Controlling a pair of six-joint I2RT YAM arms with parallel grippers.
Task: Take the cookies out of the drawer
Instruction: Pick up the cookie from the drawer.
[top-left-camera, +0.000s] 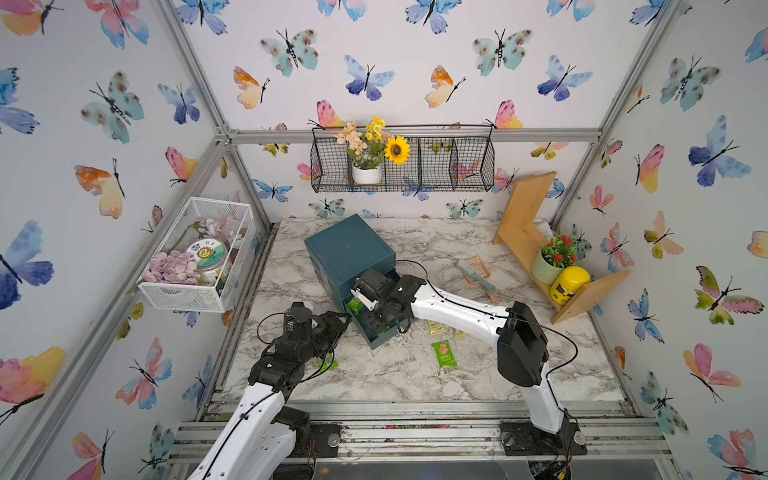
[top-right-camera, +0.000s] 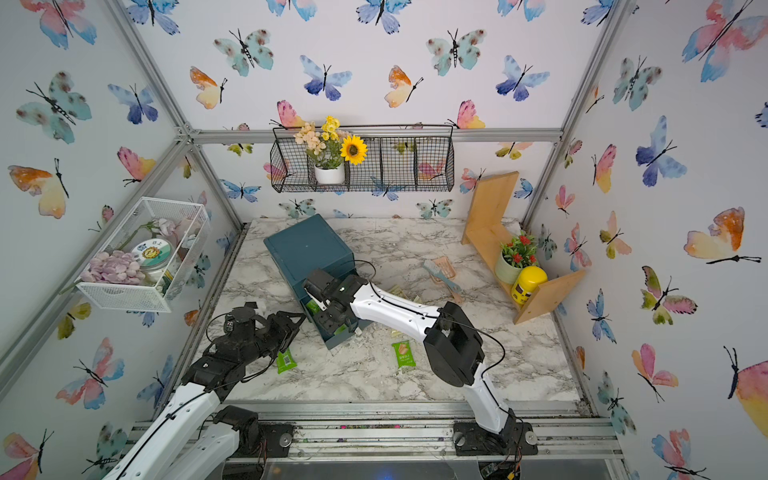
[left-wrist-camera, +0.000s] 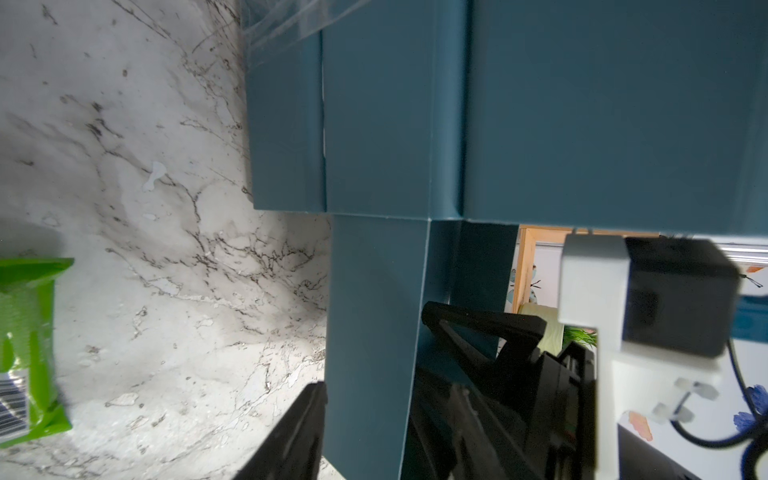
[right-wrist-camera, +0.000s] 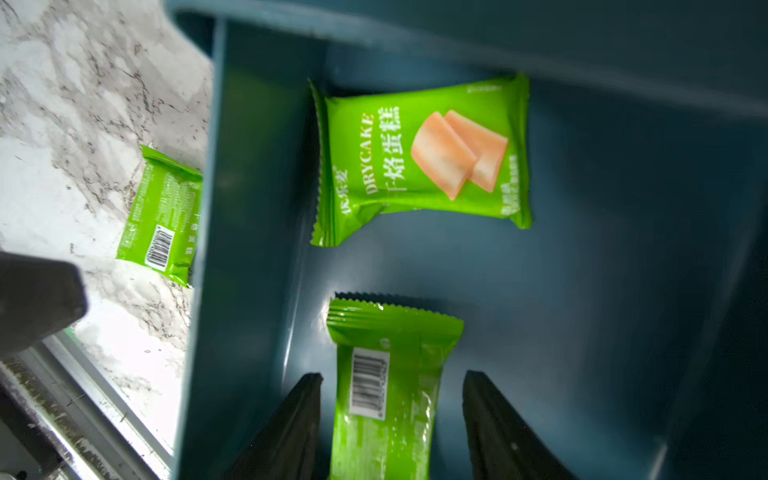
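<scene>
- Teal cabinet (top-left-camera: 349, 245) stands at 11 o'clock on the marble-print table (top-left-camera: 582, 388), with a drawer (top-left-camera: 376, 338) pulled out toward 5 o'clock.
- Two of the cookies lie on the drawer floor in the right wrist view: a face-up green packet (right-wrist-camera: 424, 153) printed "DRYCAKE", and a barcode-up green packet (right-wrist-camera: 386, 386) lying apart from it.
- The right gripper (right-wrist-camera: 392, 376) reaches down into the drawer. Its fingers (right-wrist-camera: 291, 428) are spread, one on each side of the barcode-up green packet. Bare drawer floor shows between the packet and one finger, and nothing is gripped.
- The left gripper (left-wrist-camera: 372, 347) sits at the drawer's 8 o'clock side. One black finger is outside the side wall and the other inside it, both close to the wall. Whether they pinch the wall cannot be told.
- Outside the drawer, a loose green packet (top-right-camera: 286, 360) lies barcode up on the table at 8 o'clock, just beside the left gripper.
- A second green packet (top-left-camera: 444, 355) lies face up at 5 o'clock, near the drawer's front corner.
- Pale yellow packets (top-left-camera: 436, 328) show in part from under the right arm, just beside the drawer in both top views.
- A pink-and-teal brush (top-left-camera: 478, 274) lies at 2 o'clock, well apart from the drawer.
- A wooden shelf (top-left-camera: 523, 232) runs along the 3 o'clock edge and holds a potted plant (top-left-camera: 555, 257) and a yellow jar (top-left-camera: 569, 284).
</scene>
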